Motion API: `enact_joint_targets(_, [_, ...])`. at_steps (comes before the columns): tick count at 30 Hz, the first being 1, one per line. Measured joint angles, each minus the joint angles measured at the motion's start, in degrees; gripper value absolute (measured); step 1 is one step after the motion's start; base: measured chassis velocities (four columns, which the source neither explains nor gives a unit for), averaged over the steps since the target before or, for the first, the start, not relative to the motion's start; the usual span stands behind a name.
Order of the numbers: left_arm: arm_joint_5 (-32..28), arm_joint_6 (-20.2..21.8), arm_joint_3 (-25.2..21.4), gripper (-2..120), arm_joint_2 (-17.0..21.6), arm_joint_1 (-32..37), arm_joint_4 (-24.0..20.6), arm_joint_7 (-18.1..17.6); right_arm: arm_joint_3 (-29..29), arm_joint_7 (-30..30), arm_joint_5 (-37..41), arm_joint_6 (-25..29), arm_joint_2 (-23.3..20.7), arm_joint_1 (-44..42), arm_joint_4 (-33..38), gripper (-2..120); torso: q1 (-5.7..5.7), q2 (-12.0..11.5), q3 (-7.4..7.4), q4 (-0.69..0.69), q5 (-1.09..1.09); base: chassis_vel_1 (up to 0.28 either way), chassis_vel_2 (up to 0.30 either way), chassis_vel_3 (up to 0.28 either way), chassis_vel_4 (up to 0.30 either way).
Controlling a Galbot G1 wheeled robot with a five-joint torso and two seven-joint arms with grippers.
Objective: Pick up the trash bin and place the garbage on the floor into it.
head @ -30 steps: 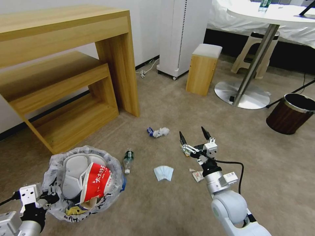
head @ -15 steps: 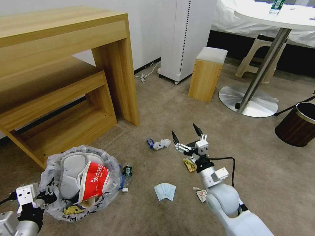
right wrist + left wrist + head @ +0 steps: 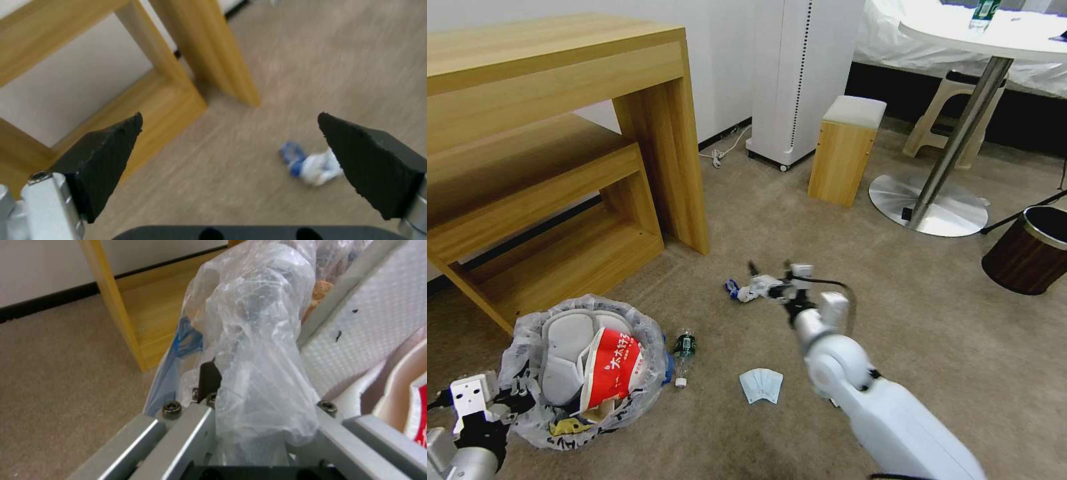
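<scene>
The right gripper (image 3: 760, 283) hangs low over the floor (image 3: 934, 333) with its two black fingers (image 3: 106, 156) spread wide and nothing between them. Taking the white-and-blue crumpled tissue (image 3: 746, 291) as the landmark: the claw sits just beside it on the far-right side, and from the wrist camera the wad lies ahead of the tips, nearer one finger than the other (so the claw looks off-centre to it). The wad's long axis runs blue end to white end, roughly across the reach of the arm. The right arm is plainly the nearer one.

The left gripper (image 3: 490, 407) is well away from the tissue, toward the robot's left, clamped on the bagged rim of the trash bin (image 3: 584, 370), which already holds a white slipper (image 3: 564, 350) and a red paper bowl (image 3: 610, 367). Between tissue and bin lies a small bottle (image 3: 684, 350); nearer the robot than the tissue lies a blue face mask (image 3: 762, 385).

The carpet is short-piled and flat. A wooden desk (image 3: 560, 153) stands behind the tissue to the left, with open floor around the claw.
</scene>
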Motion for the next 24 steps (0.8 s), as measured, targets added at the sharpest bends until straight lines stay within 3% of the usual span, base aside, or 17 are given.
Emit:
enact_joint_targets(7, [-1.7,0.4,-1.7,2,0.6,-0.4,0.6,-0.4,-2.7,4.8,6.1,-6.9,3.8,6.5,-5.9,100,0.0,0.0,0.0,-0.02,-0.01,0.0,0.0,0.0,0.0])
enact_joint_targets(10, [-3.5,0.4,-2.8,2,1.9,-0.6,1.6,-1.6,-3.8,9.6,10.9,-11.2,5.2,8.0,-8.5,100,0.0,0.0,0.0,-0.03,-0.01,0.0,0.0,0.0,0.0])
enact_joint_targets(15, [-6.5,1.4,-4.3,2,3.4,-1.5,2.3,-3.2,-5.2,10.6,12.2,-12.8,7.3,8.9,-13.7,100,0.0,0.0,0.0,-0.03,-0.01,0.0,0.0,0.0,0.0])
enact_joint_targets(19, [-8.6,2.0,-5.6,2,4.9,-2.2,4.5,-5.0,-7.5,14.8,16.2,-15.6,11.1,11.3,-19.5,100,0.0,0.0,0.0,-0.01,-0.01,0.0,0.0,0.0,0.0])
enact_joint_targets(24, [-10.2,2.7,-5.8,2,5.2,-2.4,5.2,-5.8,-8.0,14.9,16.7,-17.9,14.3,12.8,-23.6,100,0.0,0.0,0.0,-0.01,-0.02,0.0,0.0,0.0,0.0])
